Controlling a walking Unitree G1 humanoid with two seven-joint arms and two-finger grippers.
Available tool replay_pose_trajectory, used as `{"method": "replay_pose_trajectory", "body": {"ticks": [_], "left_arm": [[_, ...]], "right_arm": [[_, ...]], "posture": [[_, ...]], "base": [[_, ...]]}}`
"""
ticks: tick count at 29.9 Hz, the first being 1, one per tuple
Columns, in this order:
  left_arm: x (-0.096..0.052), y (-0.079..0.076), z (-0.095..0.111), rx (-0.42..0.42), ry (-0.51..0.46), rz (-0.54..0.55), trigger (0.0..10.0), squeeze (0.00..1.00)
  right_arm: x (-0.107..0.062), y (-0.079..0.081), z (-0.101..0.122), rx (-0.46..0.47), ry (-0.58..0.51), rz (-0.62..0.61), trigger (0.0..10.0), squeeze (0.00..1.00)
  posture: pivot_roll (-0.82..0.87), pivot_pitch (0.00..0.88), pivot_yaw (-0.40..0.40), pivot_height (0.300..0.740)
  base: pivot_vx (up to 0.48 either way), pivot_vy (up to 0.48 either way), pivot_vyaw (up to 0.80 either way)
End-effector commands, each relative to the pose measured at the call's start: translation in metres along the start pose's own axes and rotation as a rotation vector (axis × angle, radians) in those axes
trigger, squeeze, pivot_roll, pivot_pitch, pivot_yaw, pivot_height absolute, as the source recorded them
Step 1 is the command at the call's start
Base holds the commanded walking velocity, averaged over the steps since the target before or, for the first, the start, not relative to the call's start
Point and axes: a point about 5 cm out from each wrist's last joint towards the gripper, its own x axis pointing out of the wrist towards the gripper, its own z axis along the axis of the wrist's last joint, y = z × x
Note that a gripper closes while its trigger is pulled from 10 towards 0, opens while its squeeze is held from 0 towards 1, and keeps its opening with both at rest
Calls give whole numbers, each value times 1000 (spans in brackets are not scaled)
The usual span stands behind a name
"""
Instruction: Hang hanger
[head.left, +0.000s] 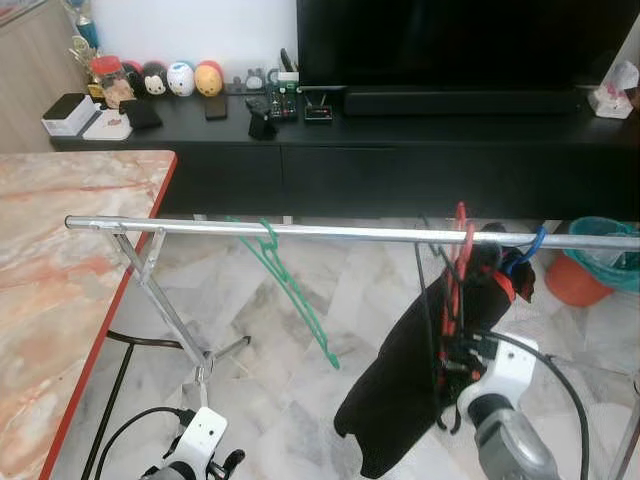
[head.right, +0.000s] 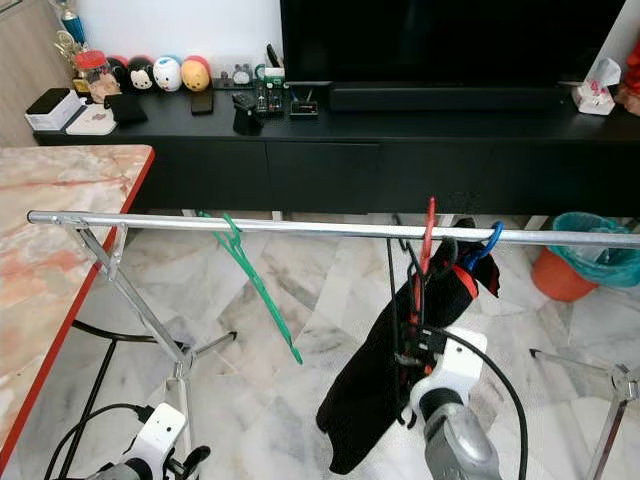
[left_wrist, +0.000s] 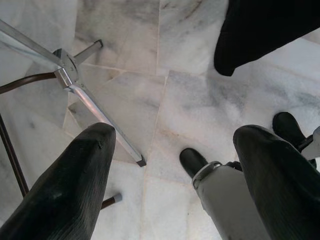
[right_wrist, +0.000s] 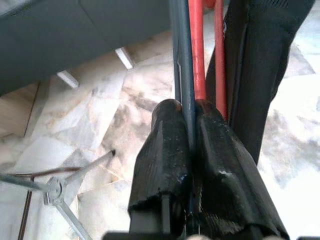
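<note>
Our right tool (right_wrist: 187, 150) is clamped tight on a thin dark hanger (right_wrist: 181, 60), with the red hanger (right_wrist: 196, 45) running just beside it between the finger pads. In the head views that tool (head.left: 462, 350) sits below the rail (head.left: 340, 232), pressed against the black garment (head.left: 420, 380) that hangs from the blue hanger. The red hook is over the rail; a blue hook (head.left: 530, 250) sits just beside it, to our right. A green hanger (head.left: 290, 290) hangs empty on the rail, well apart on our left, tilted.

Our left tool (left_wrist: 172, 170) is wide open and holding nothing, pointing down at the marble floor (left_wrist: 200, 100) near the rack's folding leg (left_wrist: 95, 112). In the head view it hangs low at our left (head.left: 200, 455).

Beyond the rail: black TV cabinet (head.left: 400, 130) with small figurines (head.left: 180, 78). Marble surface (head.left: 60, 260) with a red edge on our left. Orange bin (head.left: 590, 275) with a teal liner on our right.
</note>
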Motion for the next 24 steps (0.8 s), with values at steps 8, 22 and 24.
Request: {"method": "replay_pose_trajectory", "body": {"ticks": [8,22,24], "left_arm": [[-3,1,-9,12,48,3,10000,0],[-5,-2,-20,14,111,11,10000,0],[-5,-2,-22,13,118,13,10000,0]], "right_arm": [[-6,0,15,-9,-115,-6,10000,0],[-7,-2,3,-286,-34,48,10000,0],[-6,-1,3,-305,-32,54,10000,0]], "posture": [[-17,60,21,740],[-19,59,22,740],[-19,59,22,740]], "base": [[0,0,0],[0,0,0],[0,0,0]]}}
